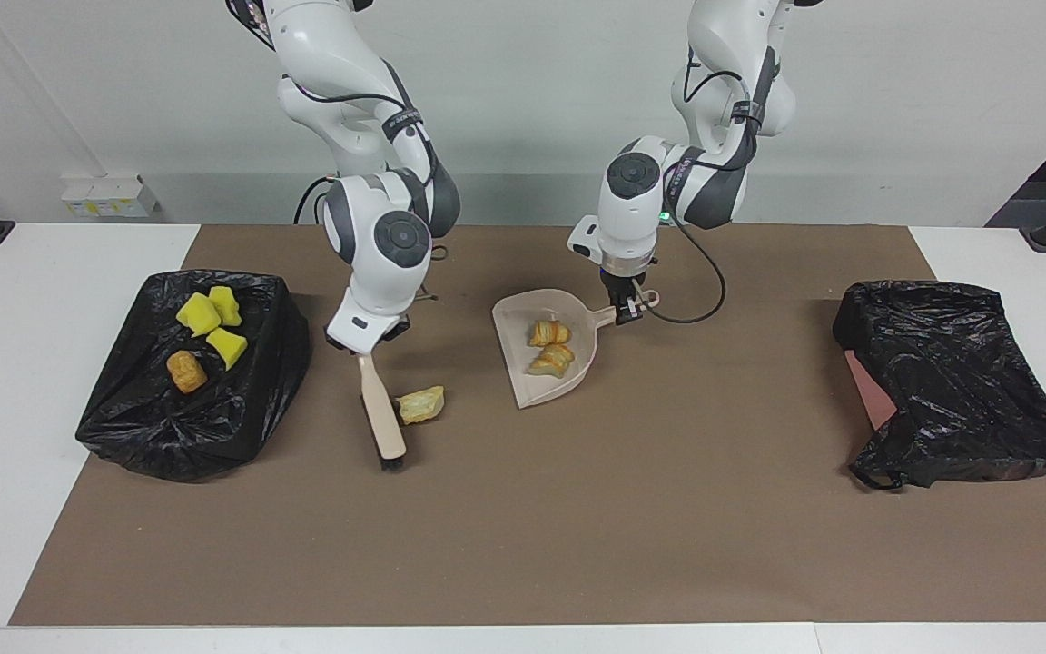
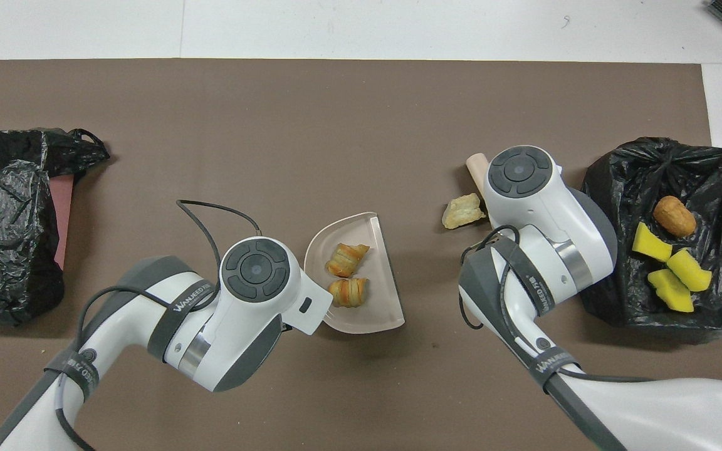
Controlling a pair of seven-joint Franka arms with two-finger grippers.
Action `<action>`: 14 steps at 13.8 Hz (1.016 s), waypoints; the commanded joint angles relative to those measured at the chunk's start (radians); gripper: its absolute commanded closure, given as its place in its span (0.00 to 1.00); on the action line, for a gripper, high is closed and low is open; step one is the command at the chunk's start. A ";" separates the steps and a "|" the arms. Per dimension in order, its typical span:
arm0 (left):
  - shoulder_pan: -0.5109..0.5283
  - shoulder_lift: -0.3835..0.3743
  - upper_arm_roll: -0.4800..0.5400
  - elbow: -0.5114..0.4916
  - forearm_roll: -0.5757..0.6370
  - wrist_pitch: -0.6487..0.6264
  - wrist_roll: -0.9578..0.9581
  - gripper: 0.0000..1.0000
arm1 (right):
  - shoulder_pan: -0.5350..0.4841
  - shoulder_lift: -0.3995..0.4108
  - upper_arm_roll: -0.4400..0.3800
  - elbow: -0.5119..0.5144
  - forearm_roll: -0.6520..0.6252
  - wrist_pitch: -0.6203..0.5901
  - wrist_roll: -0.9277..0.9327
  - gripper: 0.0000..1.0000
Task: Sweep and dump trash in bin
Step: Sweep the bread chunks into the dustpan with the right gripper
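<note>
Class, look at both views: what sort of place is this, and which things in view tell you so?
Probably a robotics lab set up for a cleaning trial. Two white robot arms stand at a plain table under a brown mat, working a dustpan and brush on staged scraps, between two black bin bags.

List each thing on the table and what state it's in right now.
Dustpan: on the mat, holding two orange pastry lumps.
Left gripper: shut on dustpan handle.
Brush: held by right gripper, beside the pale lump.
Pale lump: loose on the mat.
Right-end bin bag: open, holding scraps.
Left-end bin bag: crumpled.
</note>
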 commanded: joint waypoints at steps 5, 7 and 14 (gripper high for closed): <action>-0.028 -0.047 0.012 -0.070 0.015 0.034 -0.032 1.00 | 0.096 -0.097 0.012 -0.108 0.460 -0.034 -0.178 1.00; -0.018 -0.030 0.012 -0.071 0.015 0.088 -0.026 1.00 | 0.142 -0.140 0.010 -0.174 0.573 -0.019 -0.175 1.00; 0.050 -0.002 0.010 -0.038 0.008 0.086 0.060 1.00 | 0.113 -0.326 0.004 -0.179 0.495 -0.068 0.253 1.00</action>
